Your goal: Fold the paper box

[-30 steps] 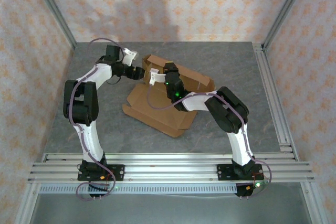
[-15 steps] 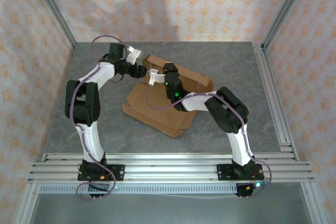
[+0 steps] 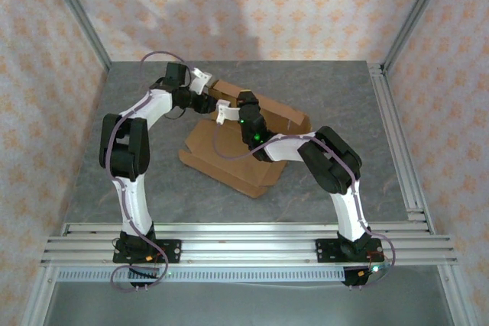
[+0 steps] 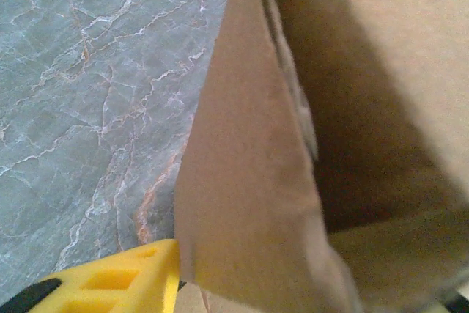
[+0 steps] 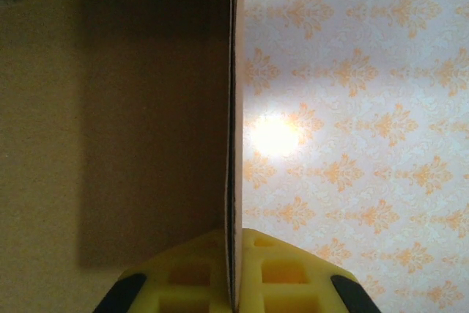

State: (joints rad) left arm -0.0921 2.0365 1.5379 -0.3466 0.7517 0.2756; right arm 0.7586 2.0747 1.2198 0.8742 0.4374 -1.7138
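Right gripper (image 5: pixel 234 245) clamped on an upright wall of the plain brown cardboard paper box (image 3: pixel 229 159) — rest of the box spreads below it. Left gripper (image 3: pixel 208 101) beside the corner flap, grip can't be told. Best hold wall vertical, fold flap along its crease.

I see the paper box (image 3: pixel 229 166) as matt brown cardboard, a little fibrous. The worktop (image 4: pixel 88 71) looks like smooth grey veined stone. The pads (image 5: pixel 278 276) of the right end effector (image 5: pixel 233 254) are matt yellow plastic.
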